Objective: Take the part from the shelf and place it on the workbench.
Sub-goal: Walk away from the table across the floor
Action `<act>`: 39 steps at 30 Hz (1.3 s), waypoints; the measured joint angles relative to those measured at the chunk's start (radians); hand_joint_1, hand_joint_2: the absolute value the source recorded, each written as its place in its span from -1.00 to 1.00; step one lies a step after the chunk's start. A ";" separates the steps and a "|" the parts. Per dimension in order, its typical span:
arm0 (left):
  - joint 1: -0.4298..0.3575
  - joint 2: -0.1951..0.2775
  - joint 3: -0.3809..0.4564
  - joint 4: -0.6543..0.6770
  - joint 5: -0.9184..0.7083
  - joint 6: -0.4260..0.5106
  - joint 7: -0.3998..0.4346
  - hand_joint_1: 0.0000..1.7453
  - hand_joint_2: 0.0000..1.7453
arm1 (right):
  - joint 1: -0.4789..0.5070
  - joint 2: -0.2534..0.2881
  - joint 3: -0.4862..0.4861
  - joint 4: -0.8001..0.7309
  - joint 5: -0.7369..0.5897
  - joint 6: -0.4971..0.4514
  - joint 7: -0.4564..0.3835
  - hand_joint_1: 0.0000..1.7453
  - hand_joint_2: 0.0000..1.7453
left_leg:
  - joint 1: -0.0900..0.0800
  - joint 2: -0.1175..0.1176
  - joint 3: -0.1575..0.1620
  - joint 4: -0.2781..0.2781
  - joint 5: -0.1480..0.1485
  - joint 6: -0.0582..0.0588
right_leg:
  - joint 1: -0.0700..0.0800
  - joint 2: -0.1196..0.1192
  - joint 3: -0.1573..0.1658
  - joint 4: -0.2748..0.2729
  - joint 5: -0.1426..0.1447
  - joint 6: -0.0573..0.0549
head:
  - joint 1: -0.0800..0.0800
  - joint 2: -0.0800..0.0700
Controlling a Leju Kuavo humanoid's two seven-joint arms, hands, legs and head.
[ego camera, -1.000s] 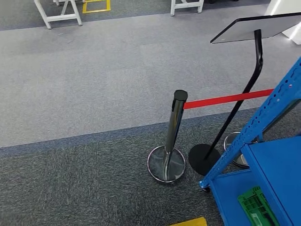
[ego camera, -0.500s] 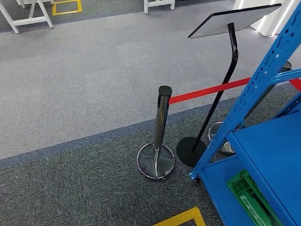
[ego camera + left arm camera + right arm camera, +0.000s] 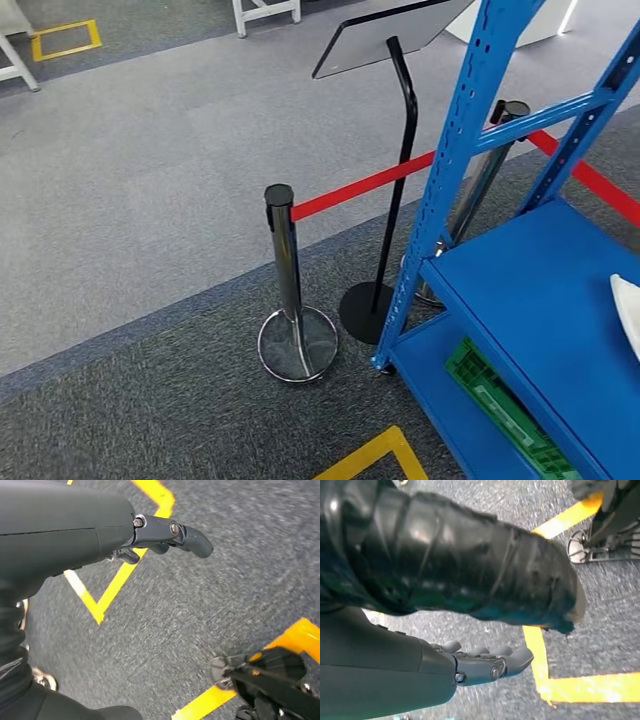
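Early stage: blue shelf (image 3: pixel 528 300) in sight, white part (image 3: pixel 628 310) on it untouched. Left hand (image 3: pixel 166 535) and right hand (image 3: pixel 490 662) hang loose, fingers extended, holding nothing. Pick, carry, place left.

A blue metal shelf (image 3: pixel 528 290) stands on grey carpet, its perforated uprights tilted in the head view. On its upper deck, at the frame's right edge, lies a white part (image 3: pixel 628 310), only partly visible. No fingers are near it; it lies untouched.
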 joint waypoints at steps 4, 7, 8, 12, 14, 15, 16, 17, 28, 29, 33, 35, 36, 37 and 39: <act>-0.002 0.000 0.002 0.000 0.009 -0.001 0.000 -1.00 1.00 | -0.001 0.004 0.000 0.000 0.000 0.000 0.000 -1.00 -1.00 | -0.002 -0.058 0.060 -0.157 0.051 0.012 | -0.003 0.042 -0.015 0.005 0.002 0.018 | 0.000 0.000; -0.007 -0.002 0.009 0.001 0.033 -0.010 -0.006 -1.00 1.00 | 0.006 0.004 -0.005 0.000 0.000 0.000 0.000 -1.00 -1.00 | -0.001 -0.030 0.062 -0.168 0.058 0.024 | -0.006 0.037 -0.034 0.015 -0.006 0.037 | 0.002 0.000; -0.008 -0.003 0.015 0.001 0.047 -0.016 -0.011 -1.00 1.00 | 0.006 0.004 -0.008 0.000 0.000 0.000 0.000 -1.00 -1.00 | 0.001 -0.018 0.063 -0.173 0.060 0.030 | -0.005 0.013 -0.048 0.044 -0.027 0.040 | 0.007 0.000; -0.010 -0.004 0.066 0.001 0.135 -0.060 -0.039 -1.00 1.00 | 0.003 0.006 -0.016 0.000 -0.002 0.000 -0.001 -1.00 -1.00 | -0.003 0.036 0.061 -0.176 0.060 0.039 | -0.006 -0.056 -0.159 0.276 -0.139 0.052 | 0.025 0.000; -0.014 -0.007 0.105 0.001 0.202 -0.088 -0.056 -1.00 1.00 | 0.008 0.006 -0.021 0.000 -0.003 -0.002 -0.001 -1.00 -1.00 | -0.004 0.060 0.061 -0.176 0.059 0.039 | -0.006 -0.063 -0.145 0.261 -0.114 0.053 | 0.026 0.000; -0.018 -0.009 0.127 0.001 0.236 -0.099 -0.063 -1.00 1.00 | 0.010 0.006 -0.023 0.000 -0.004 -0.002 -0.001 -1.00 -1.00 | -0.004 0.069 0.063 -0.176 0.058 0.037 | -0.006 -0.071 -0.109 0.198 -0.081 0.052 | 0.027 0.000; -0.021 -0.011 0.151 0.001 0.266 -0.107 -0.068 -1.00 1.00 | 0.011 0.006 -0.025 0.000 -0.004 -0.002 -0.001 -1.00 -1.00 | -0.005 0.078 0.066 -0.176 0.057 0.035 | -0.005 -0.091 -0.066 0.120 -0.052 0.049 | 0.029 0.000; -0.024 -0.014 0.175 0.001 0.289 -0.113 -0.071 -1.00 1.00 | 0.011 0.006 -0.026 0.000 -0.004 -0.002 -0.002 -1.00 -1.00 | -0.007 0.087 0.069 -0.174 0.055 0.031 | -0.003 -0.106 -0.031 0.056 -0.029 0.044 | 0.030 0.000; -0.041 -0.022 0.313 0.000 0.354 -0.124 -0.076 -1.00 1.00 | 0.014 0.011 -0.040 0.000 0.008 -0.004 -0.002 -1.00 -1.00 | 0.000 0.020 -0.045 0.116 -0.084 -0.015 | 0.000 -0.034 0.007 -0.011 0.006 -0.006 | 0.006 0.000; -0.041 -0.023 0.314 0.000 0.349 -0.122 -0.076 -1.00 1.00 | 0.015 0.012 -0.041 0.000 0.008 -0.004 -0.002 -1.00 -1.00 | 0.000 0.018 -0.042 0.100 -0.061 -0.013 | 0.000 -0.022 0.008 -0.010 0.006 -0.006 | 0.005 0.000; -0.041 -0.022 0.316 0.000 0.329 -0.110 -0.075 -1.00 1.00 | 0.014 0.015 -0.041 0.000 0.010 -0.004 -0.006 -1.00 -1.00 | 0.001 -0.044 0.049 -0.135 0.062 0.005 | 0.002 0.025 0.003 -0.002 0.003 0.002 | 0.003 0.000; -0.042 -0.022 0.316 0.000 0.317 -0.099 -0.071 -1.00 1.00 | 0.014 0.016 -0.041 0.000 0.011 -0.004 -0.007 -1.00 -1.00 | -0.002 -0.054 0.059 -0.162 0.061 0.012 | -0.001 0.045 -0.010 0.000 0.004 0.016 | 0.002 0.000; -0.043 -0.022 0.315 0.000 0.308 -0.093 -0.068 -1.00 1.00 | 0.016 0.016 -0.042 0.000 0.012 -0.004 -0.007 -1.00 -1.00 | -0.003 -0.046 0.060 -0.165 0.062 0.014 | -0.004 0.054 -0.016 -0.002 0.006 0.023 | 0.002 0.000; -0.045 -0.023 0.315 0.000 0.298 -0.088 -0.064 -1.00 1.00 | 0.018 0.016 -0.043 0.000 0.014 -0.004 -0.007 -1.00 -1.00 | -0.003 -0.037 0.061 -0.170 0.064 0.020 | -0.006 0.055 -0.020 -0.001 0.005 0.028 | 0.003 0.000; -0.046 -0.024 0.312 0.000 0.281 -0.079 -0.057 -1.00 1.00 | 0.019 0.016 -0.044 0.000 0.016 -0.004 -0.007 -1.00 -1.00 | 0.001 -0.015 0.065 -0.182 0.069 0.031 | -0.004 0.014 -0.039 0.035 -0.022 0.037 | 0.010 0.000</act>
